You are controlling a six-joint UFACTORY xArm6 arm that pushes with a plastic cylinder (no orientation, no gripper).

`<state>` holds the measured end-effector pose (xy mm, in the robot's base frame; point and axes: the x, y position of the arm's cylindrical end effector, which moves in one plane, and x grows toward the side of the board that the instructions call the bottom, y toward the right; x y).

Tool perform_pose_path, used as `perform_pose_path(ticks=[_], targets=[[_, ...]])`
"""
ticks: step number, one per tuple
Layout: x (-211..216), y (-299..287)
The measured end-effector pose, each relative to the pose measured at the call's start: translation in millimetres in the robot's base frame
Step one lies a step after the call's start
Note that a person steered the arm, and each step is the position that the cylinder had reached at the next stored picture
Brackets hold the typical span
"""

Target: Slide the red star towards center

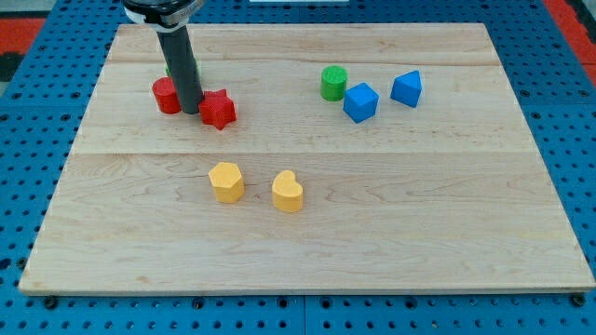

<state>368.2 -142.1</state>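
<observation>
While the red star [218,109] sits near the table's [372,251] top-left corner, we rest my tip [191,111], a bare rod gripping nothing, touching its left side, beside a red block [167,95].

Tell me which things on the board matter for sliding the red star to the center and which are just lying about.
Part of the job:
red star
my tip, between the red star and the red cylinder

Just lying about:
red cylinder
green block behind the rod
green cylinder
two blue blocks
yellow hexagon
yellow heart
</observation>
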Motion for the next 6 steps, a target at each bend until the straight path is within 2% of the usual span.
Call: perform_pose_path(ticks=[3,6], targets=[[-14,23],[-13,82]])
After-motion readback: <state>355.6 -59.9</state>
